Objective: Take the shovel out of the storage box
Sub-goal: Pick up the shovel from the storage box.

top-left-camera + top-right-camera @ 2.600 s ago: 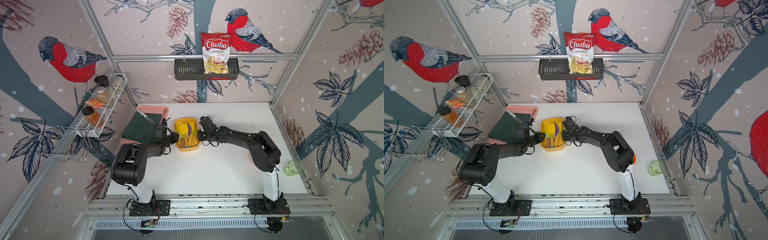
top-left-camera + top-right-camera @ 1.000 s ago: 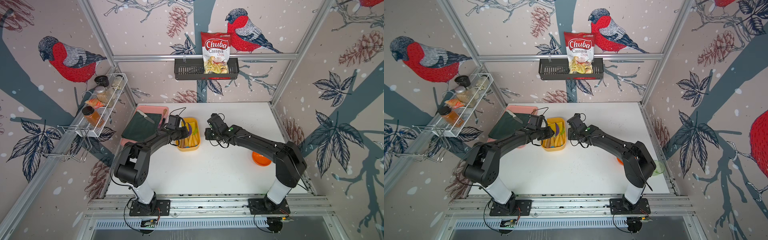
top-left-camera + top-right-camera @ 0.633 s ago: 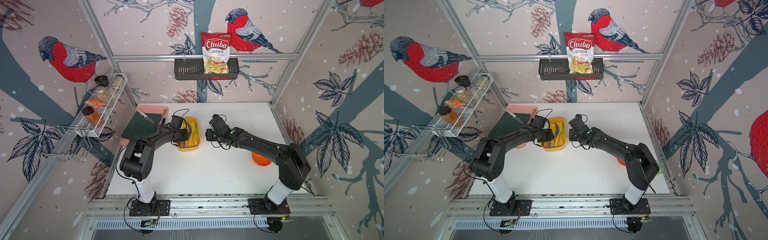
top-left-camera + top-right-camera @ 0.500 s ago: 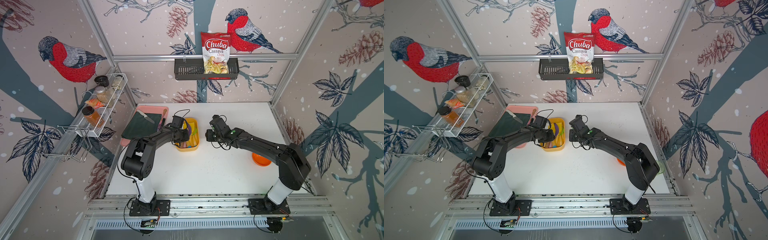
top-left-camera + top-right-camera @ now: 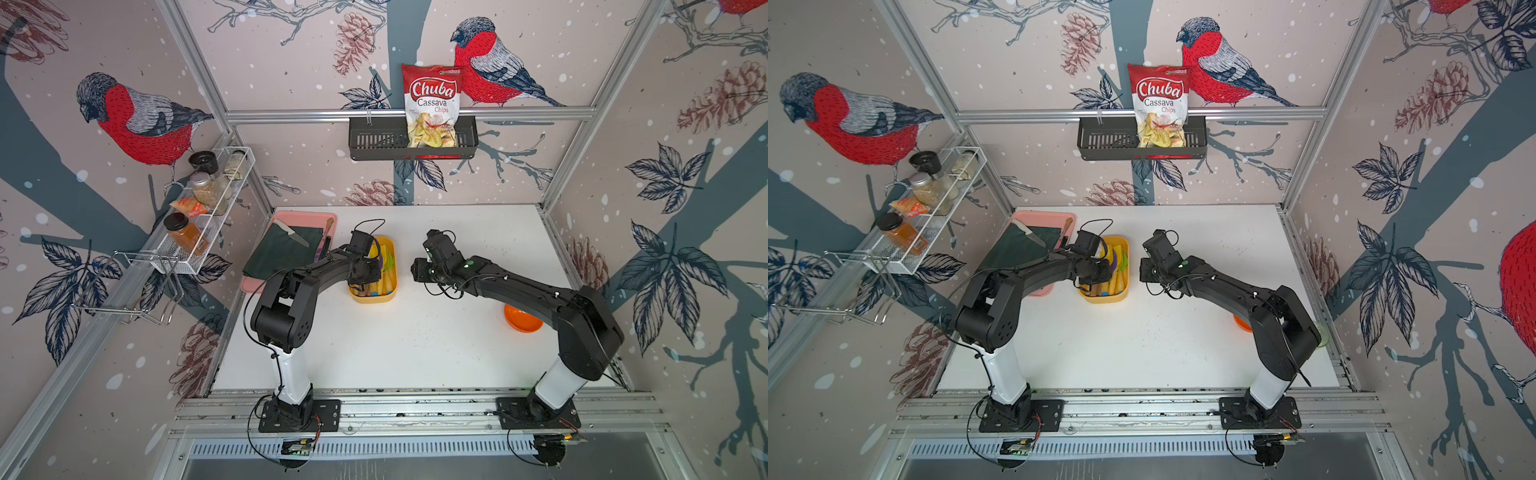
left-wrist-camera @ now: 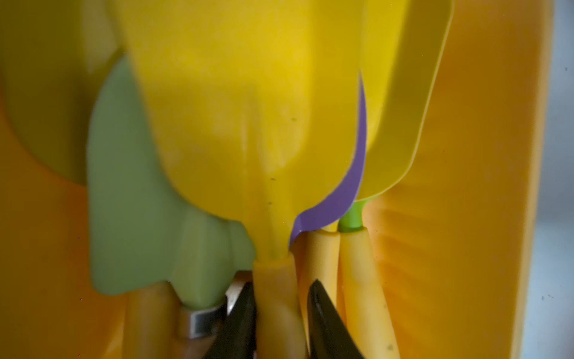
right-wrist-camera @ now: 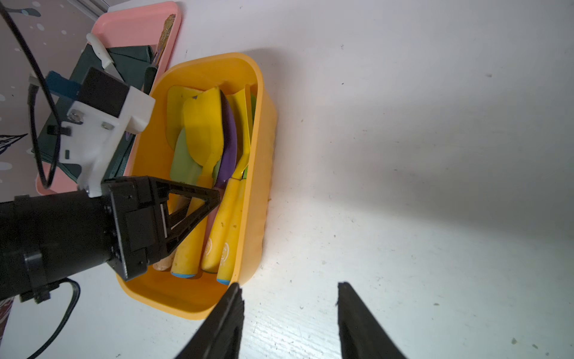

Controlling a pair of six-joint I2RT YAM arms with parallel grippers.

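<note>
Lengthwise in the storage box [image 7: 268, 140], the yellow shovel [image 6: 248, 124] has its handle clamped by the left pincer [image 6: 281, 287]; right pincer [image 7: 289, 284] gapes.

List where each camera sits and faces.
Both top views: overhead, base side, looking down on the table; left arm and right arm whole.
Left wrist: over the storage box, looking along the shovel; left gripper fingertips.
Right wrist: beside the box, facing it; right gripper fingertips, left gripper too.
Shared: box in all; shovel in both wrist views.
</note>
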